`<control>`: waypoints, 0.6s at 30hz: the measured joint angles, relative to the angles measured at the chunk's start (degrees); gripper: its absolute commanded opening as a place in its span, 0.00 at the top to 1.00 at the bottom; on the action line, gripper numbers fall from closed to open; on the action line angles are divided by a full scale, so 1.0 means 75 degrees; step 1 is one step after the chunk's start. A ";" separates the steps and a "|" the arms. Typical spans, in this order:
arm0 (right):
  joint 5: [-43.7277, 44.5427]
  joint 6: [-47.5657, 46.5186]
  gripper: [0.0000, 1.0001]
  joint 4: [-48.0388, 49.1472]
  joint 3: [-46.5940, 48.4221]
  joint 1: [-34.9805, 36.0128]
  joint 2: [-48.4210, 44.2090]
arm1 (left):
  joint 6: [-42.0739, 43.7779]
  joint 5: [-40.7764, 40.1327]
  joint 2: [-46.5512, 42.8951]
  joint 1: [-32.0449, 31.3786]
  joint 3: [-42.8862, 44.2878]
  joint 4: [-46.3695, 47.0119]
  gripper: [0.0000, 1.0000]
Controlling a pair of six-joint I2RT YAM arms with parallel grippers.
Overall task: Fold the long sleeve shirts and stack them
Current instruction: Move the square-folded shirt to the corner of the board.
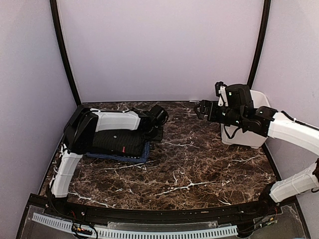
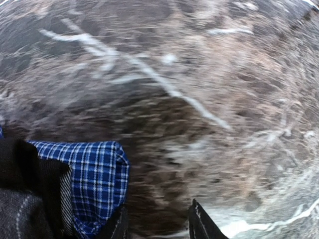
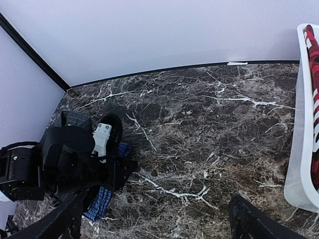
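Observation:
Two folded long sleeve shirts lie stacked at the table's left. A dark one [image 1: 117, 142] with fine pale stripes [image 2: 25, 214] lies on a blue-and-white checked one [image 1: 143, 153] [image 2: 94, 184]. My left gripper [image 1: 158, 133] [image 2: 157, 226] is low at the stack's right edge. It is open, with only bare table between its fingers, and its left finger [image 2: 117, 226] is right beside the checked cloth. My right gripper [image 1: 198, 109] [image 3: 159, 224] hangs high over the table's right side, wide open and empty.
A white plastic basket [image 1: 249, 137] [image 3: 299, 149] stands at the back right, under my right arm. Red, black and white cloth [image 3: 314, 74] lies in it. My left arm [image 3: 65, 159] bends over the stack. Pale walls close off the back and sides.

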 measured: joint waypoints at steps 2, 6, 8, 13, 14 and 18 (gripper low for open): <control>-0.0041 0.0000 0.01 -0.0003 -0.0015 0.0000 0.0032 | 0.0009 -0.0029 -0.0256 0.0201 -0.0434 0.0137 0.61; -0.0111 0.0000 0.01 0.0006 -0.0067 0.0000 0.0070 | 0.0131 -0.0020 -0.0836 0.0615 -0.1373 0.0391 0.61; -0.0131 0.0000 0.01 0.0006 -0.0090 0.0000 0.0082 | 0.0251 0.0047 -0.1218 0.0825 -0.1990 0.0574 0.61; -0.0157 0.0000 0.01 0.0050 -0.0154 0.0000 0.0087 | 0.0530 0.0268 -0.1818 0.1329 -0.2932 0.0895 0.62; -0.0169 0.0000 0.02 0.0064 -0.0169 0.0000 0.0087 | 0.0621 0.0341 -0.1955 0.1422 -0.3156 0.1000 0.62; -0.0245 0.0000 0.01 0.0157 -0.0236 0.0000 0.0096 | 0.0950 0.0548 -0.2401 0.1763 -0.3826 0.1230 0.62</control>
